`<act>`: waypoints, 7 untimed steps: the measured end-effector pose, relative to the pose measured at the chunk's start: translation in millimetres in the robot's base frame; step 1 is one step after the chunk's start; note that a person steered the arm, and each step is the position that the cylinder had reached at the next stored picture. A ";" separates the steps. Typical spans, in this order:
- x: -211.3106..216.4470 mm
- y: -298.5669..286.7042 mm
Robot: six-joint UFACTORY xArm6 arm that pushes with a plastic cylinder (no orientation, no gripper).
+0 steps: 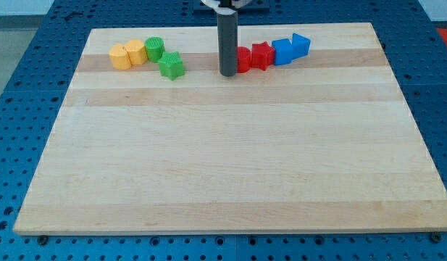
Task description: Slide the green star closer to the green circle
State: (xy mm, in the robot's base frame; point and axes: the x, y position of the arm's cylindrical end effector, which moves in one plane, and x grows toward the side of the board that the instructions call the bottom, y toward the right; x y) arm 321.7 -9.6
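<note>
Blocks sit in two short rows near the top edge of the wooden board (230, 159). At the upper left, two yellow blocks (128, 54) touch side by side, then the green circle (154, 48) touches the right yellow one. The green star (171, 66) lies just below and right of the circle, almost touching it. Near top centre, my tip (227, 74) stands bare, holding nothing, well right of the star and against the left red block (243, 59). A second red block (261, 55) follows, then two blue blocks (290, 49).
</note>
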 end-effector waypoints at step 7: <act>13.0 -109.9</act>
State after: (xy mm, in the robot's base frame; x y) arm 334.7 -119.5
